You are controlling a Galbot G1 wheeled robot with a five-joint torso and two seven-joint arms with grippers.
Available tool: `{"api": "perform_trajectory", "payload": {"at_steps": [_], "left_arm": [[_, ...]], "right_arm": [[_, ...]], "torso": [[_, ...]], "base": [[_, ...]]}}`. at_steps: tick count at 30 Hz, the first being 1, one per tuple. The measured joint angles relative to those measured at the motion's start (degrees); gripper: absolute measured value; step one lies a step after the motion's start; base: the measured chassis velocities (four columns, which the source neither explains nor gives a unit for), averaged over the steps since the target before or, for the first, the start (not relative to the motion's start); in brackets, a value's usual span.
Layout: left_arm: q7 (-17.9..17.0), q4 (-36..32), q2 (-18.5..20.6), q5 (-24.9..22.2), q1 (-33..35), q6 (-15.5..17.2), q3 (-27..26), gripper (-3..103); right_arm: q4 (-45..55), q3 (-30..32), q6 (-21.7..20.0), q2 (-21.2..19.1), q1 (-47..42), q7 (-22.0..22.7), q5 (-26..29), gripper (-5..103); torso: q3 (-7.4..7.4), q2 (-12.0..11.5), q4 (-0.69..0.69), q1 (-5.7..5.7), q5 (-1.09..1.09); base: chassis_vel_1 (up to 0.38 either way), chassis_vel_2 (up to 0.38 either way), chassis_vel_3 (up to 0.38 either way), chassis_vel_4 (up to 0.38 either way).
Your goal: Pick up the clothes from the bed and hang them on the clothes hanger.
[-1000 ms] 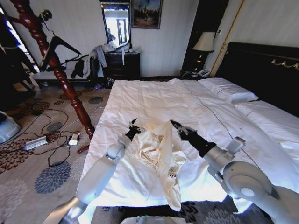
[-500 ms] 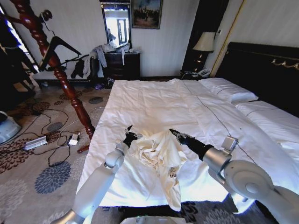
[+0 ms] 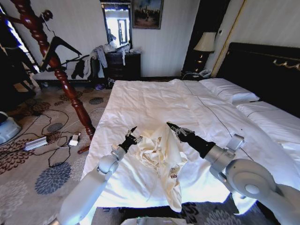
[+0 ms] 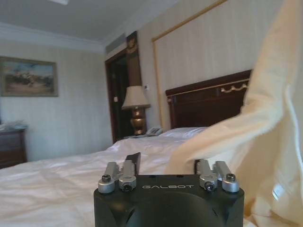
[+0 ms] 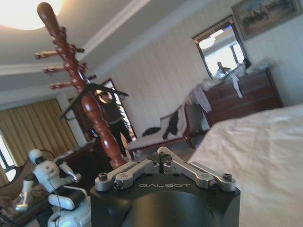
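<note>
The cream-yellow clothes (image 3: pixel 159 152) lie bunched near the foot of the white bed (image 3: pixel 150 93), one fold pulled up to my right gripper (image 3: pixel 170 126), which looks shut on that fold. In the right wrist view the right gripper (image 5: pixel 163 153) has its linkages drawn together. My left gripper (image 3: pixel 132 135) sits at the garment's left edge, open. In the left wrist view the left gripper (image 4: pixel 165 163) has cloth (image 4: pixel 255 142) draped against one finger. The black clothes hanger (image 3: pixel 58 47) hangs on the reddish wooden pole (image 3: pixel 65 79) left of the bed, and the hanger (image 5: pixel 92 92) also faces the right wrist camera.
A tall black headboard (image 3: pixel 267 70) and pillows (image 3: pixel 229 91) bound the bed's right side. Cables and a power strip (image 3: pixel 47 140) lie on the patterned carpet by the pole's foot. A dark dresser (image 3: pixel 122 65) with grey garments stands at the back wall. A small white robot (image 5: pixel 45 175) stands left of the pole.
The right gripper dipped and rose again, taking the garment's fold with it. The left gripper slid level along the garment's edge.
</note>
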Motion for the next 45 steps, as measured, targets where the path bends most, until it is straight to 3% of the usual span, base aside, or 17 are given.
{"api": "perform_trajectory", "payload": {"at_steps": [3,4,6,8,9,11,18,23,27,29,31,33,36,37,40,42,45], "left_arm": [[1.15,-0.41,0.65,0.00,0.16,-0.30,-0.10,48],[2.39,-0.65,1.18,-0.01,0.34,-0.62,-0.20,37],[3.01,-0.74,1.42,-0.01,0.46,-0.82,-0.23,37],[3.65,-0.98,1.73,-0.01,0.68,-1.05,-0.25,26],[4.03,-1.24,1.89,-0.03,0.88,-1.14,-0.27,26],[5.48,-3.23,2.66,-0.88,1.84,-1.47,-0.66,10],[9.53,-10.24,6.32,-5.21,5.31,-0.33,-4.03,0],[12.38,-17.46,13.09,-12.99,10.20,3.03,-9.36,0],[13.87,-26.85,21.48,-26.99,13.96,8.81,-15.23,0],[13.94,-27.66,22.20,-29.09,13.91,9.60,-15.53,0],[13.81,-26.92,23.32,-35.88,11.57,12.41,-14.09,0],[13.57,-24.68,22.96,-36.55,10.10,13.29,-12.25,0],[12.69,-14.13,18.33,-35.18,3.49,14.36,-2.77,0],[12.69,-14.13,18.33,-35.18,3.49,14.36,-2.77,0],[11.76,-4.16,10.11,-33.48,-2.30,14.75,3.99,0],[11.62,-2.66,8.83,-33.30,-2.99,14.89,4.61,0],[9.55,5.64,1.92,-32.45,-6.56,15.27,6.89,0]], "right_arm": [[0.00,0.08,0.83,0.01,0.11,-0.90,-0.26,0],[0.00,0.13,1.56,0.02,0.14,-1.72,-0.52,0],[0.00,0.14,1.96,0.05,0.14,-2.17,-0.69,0],[0.00,0.18,2.51,0.11,0.14,-2.63,-0.90,0],[0.00,0.24,2.90,0.15,0.15,-2.87,-0.98,0],[0.00,0.69,3.80,0.20,0.20,-3.24,-1.19,0],[0.00,0.83,3.80,0.36,0.16,-0.18,-2.62,0],[-0.01,0.66,3.14,1.27,0.55,2.90,-3.21,0],[-0.01,0.04,1.89,2.14,1.98,4.16,-0.11,0],[-0.01,-0.18,1.71,2.34,2.10,4.02,0.08,0],[-0.01,-1.44,0.71,3.54,2.47,2.97,0.36,0],[-0.01,-2.15,0.32,4.10,2.66,2.68,0.38,0],[-1.41,-3.72,-0.44,5.30,2.94,1.94,0.65,0],[-1.41,-3.72,-0.44,5.30,2.94,1.94,0.65,0],[-4.37,-4.23,-1.08,5.56,3.31,1.90,1.42,0],[-4.88,-4.40,-1.19,5.67,3.49,1.90,1.43,0],[-6.25,-5.37,-1.98,6.68,4.67,3.02,1.43,0]], "torso": [[0.00,0.00,0.00,0.00,0.00],[0.00,0.00,0.00,0.00,0.00],[0.00,0.00,0.00,0.00,0.00],[0.00,0.00,0.00,0.00,0.00],[0.00,0.00,0.00,0.00,0.00],[0.00,0.00,-0.01,0.00,0.00],[0.00,0.00,-0.01,0.00,0.00],[0.00,0.00,0.00,0.00,0.00],[0.00,0.00,0.02,-0.01,0.02],[-0.01,0.00,0.02,-0.01,0.02],[-0.01,0.00,0.00,-0.01,0.03],[-0.01,0.00,0.00,-0.01,0.03],[0.00,-0.01,0.00,0.00,0.00],[0.00,-0.01,0.00,0.00,0.00],[0.01,-0.01,-0.03,0.00,0.01],[0.01,-0.01,-0.03,0.00,0.00],[0.01,-0.01,-0.01,0.00,0.01]], "base": [[0.000,0.000,0.000,0.000],[0.000,0.000,0.000,0.000],[0.000,0.000,0.000,0.000],[0.000,0.000,0.000,0.000],[0.000,0.000,0.000,0.000],[0.000,0.000,0.000,0.000],[0.000,0.000,0.000,0.000],[0.000,0.000,0.000,0.000],[0.000,0.000,0.000,0.000],[0.000,0.000,0.000,0.000],[0.000,0.000,0.000,0.000],[0.000,0.000,0.000,0.000],[0.000,0.000,0.000,0.000],[0.000,0.000,0.000,0.000],[0.000,0.000,0.000,0.000],[0.000,0.000,0.000,0.000],[0.000,0.000,0.000,0.000]]}}
